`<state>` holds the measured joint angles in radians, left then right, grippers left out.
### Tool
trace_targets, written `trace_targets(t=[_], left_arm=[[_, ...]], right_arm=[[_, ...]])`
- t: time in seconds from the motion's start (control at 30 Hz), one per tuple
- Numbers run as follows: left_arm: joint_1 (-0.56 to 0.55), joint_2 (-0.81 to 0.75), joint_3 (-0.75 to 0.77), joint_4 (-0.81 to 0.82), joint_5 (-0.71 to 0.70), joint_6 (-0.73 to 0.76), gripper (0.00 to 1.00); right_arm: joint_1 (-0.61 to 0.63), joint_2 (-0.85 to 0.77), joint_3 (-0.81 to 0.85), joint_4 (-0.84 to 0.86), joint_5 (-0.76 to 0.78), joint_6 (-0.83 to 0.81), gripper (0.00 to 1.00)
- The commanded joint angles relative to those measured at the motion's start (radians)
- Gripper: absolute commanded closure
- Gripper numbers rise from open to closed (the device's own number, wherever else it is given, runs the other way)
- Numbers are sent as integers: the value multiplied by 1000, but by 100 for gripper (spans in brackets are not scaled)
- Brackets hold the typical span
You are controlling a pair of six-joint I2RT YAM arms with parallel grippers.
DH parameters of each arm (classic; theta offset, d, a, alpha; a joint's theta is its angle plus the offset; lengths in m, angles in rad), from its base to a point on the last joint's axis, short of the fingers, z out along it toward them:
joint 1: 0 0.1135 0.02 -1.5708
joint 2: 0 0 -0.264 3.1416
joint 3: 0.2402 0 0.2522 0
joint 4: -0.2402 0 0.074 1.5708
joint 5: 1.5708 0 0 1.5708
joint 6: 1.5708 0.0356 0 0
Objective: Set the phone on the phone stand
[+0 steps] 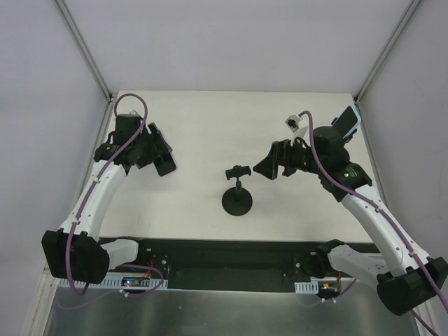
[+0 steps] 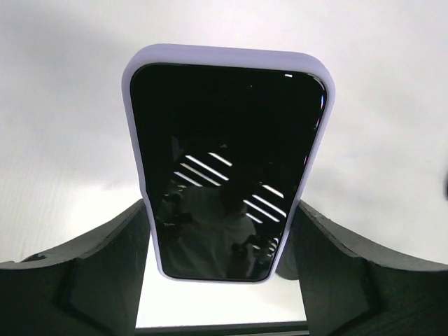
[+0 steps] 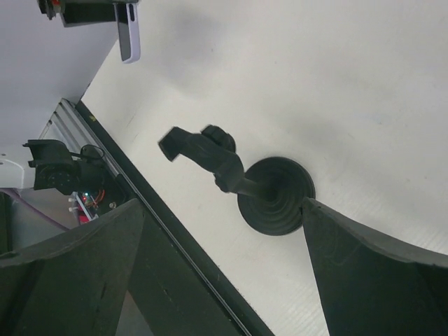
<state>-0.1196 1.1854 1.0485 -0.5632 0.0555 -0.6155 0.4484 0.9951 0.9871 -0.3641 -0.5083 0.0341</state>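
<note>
Looking through the left wrist camera, you see the phone (image 2: 225,161) close up: a dark glossy screen reflecting striped lights, in a pale lavender case, its lower sides clamped between the left gripper's (image 1: 158,158) fingers (image 2: 105,266). The overhead view alone places it at centre left, well apart from the phone stand (image 1: 237,190) mid-frame. The right gripper (image 1: 266,166) sits just right of the stand, jaws wide apart. In the right wrist view the stand's cradle is tilted, and the phone is cut off at the upper left edge.

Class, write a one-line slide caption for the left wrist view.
Left gripper clamps the lilac-cased phone by its long edges, dark screen facing the camera.
</note>
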Motion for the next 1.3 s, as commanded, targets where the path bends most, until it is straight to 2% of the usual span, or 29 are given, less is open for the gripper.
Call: trace_targets(t=[0.0,0.1,0.2,0.37,0.43,0.57,0.73,1.03,1.27], left_arm=[[-38,-14,192,48,162,-4,100],[-92,13,290,48,187,-23,100],[-150,22,355,48,147,-64,100],[-304,25,392,49,34,-138,100],[-334,26,390,49,15,-165,100],[-403,23,372,49,-32,-197,100],[-434,25,361,49,-49,-224,100],[-480,52,386,49,-51,-245,100],[-499,72,400,52,-33,-257,100]], right_arm=[[65,60,166,-21,0,-76,4],[147,112,246,-18,51,-69,3],[257,172,312,2,126,-63,1],[377,235,335,97,258,42,8],[391,255,326,129,322,91,11],[406,278,306,162,355,134,16],[406,287,297,185,418,164,23],[406,352,298,261,361,256,32],[403,378,280,271,364,285,55]])
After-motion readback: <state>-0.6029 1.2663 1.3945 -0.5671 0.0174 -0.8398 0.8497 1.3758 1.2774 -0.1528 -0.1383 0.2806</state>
